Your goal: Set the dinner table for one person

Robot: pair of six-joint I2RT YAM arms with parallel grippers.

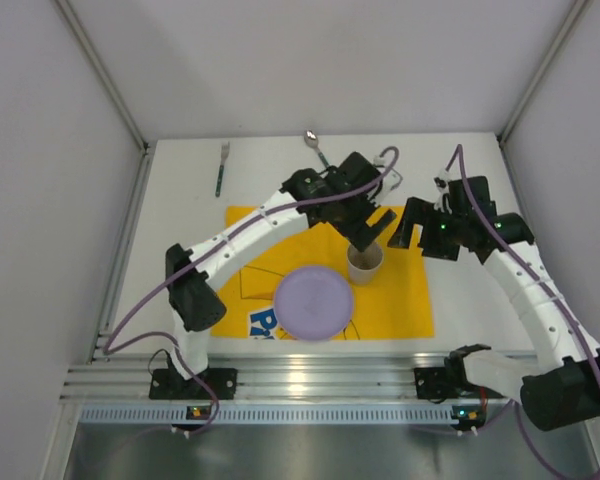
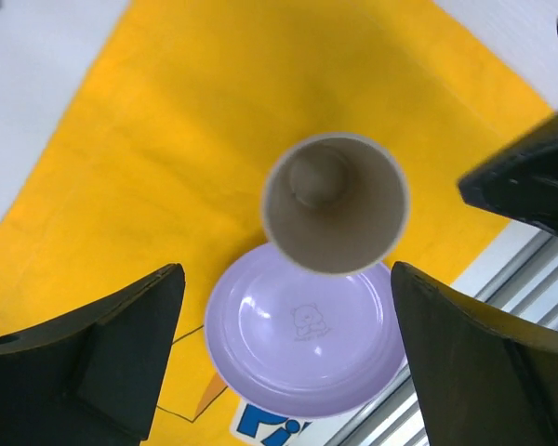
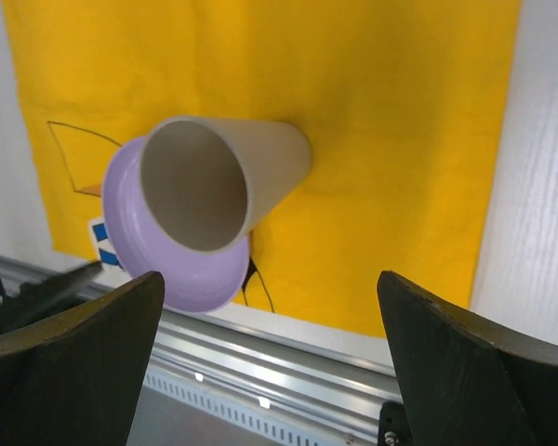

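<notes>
The left arm (image 1: 250, 225) rises from its base to a bent elbow, near and left of the cup (image 1: 365, 263). From there its forearm runs out past the cup's far side. There the wrist folds over, so the left gripper (image 1: 372, 232) points down, directly above the cup. Its jaws stand wide apart, well above the cup's rim, touching nothing. The right arm (image 1: 535, 290) bends at an elbow near and well right of the cup, then slants in toward it. The right gripper (image 1: 408, 228) sits just right of the cup, aimed at it, jaws spread wide and empty.
</notes>
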